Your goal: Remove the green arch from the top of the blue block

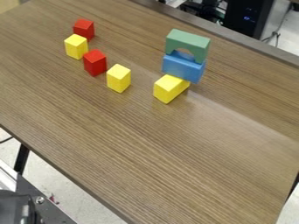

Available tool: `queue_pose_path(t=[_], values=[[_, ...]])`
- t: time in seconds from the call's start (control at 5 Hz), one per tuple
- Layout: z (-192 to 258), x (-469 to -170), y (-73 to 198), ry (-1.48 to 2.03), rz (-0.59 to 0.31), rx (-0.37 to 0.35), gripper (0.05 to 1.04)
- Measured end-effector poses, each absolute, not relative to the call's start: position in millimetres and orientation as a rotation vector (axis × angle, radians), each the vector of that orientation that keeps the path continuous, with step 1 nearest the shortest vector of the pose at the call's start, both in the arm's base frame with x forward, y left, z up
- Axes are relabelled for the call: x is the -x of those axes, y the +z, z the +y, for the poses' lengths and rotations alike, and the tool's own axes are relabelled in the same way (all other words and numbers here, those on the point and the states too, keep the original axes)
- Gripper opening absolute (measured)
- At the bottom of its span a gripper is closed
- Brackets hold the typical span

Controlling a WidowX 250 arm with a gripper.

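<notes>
On the wood-grain desk [152, 148], a small built-up stack toward the upper right, with a loose line of blocks toward the upper left. Largest piece of the task's pair looks to be the blue block [183, 69], serving as the support. Green arch [191, 38] sits on top of it, upright, feet down, opening facing the near side; contact between the two looks full, no visible lean.

Progress, as judged: nothing done toward the goal. Arch is in its starting role as the top piece. Left to do: get a hold on it, lift it straight clear of the blue block, set it down elsewhere, let go. Task would count as met once the arch rests off the block, ideally with the block undisturbed. State of the fingers: cannot tell whether released or clenched.

Smaller pieces: a low yellow block [170, 89] under the blue block, jutting out toward the near side. Then the line, running from nearer the stack to the far left: yellow cube-like block [119, 78], front red block [95, 62], second yellow block [76, 46], rear red block [84, 29]. None of these needs moving for this job.
</notes>
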State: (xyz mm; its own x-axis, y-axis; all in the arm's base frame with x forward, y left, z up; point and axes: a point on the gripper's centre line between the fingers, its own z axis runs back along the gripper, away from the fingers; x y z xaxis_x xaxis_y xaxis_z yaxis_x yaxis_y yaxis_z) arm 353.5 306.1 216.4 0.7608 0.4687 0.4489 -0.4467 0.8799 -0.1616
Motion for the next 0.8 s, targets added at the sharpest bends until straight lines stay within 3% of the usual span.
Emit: queue_pose_path(t=[0.2, 0.4, 0.8], values=[[307.1, -355.8, 193.4, 0.511, -0.454, 0.077, 0.999], [288.0, -358.4, 194.1, 0.612, -0.411, 0.135, 0.999], [212.8, -366.8, 237.0, 0.722, -0.412, 0.231, 1.0]])
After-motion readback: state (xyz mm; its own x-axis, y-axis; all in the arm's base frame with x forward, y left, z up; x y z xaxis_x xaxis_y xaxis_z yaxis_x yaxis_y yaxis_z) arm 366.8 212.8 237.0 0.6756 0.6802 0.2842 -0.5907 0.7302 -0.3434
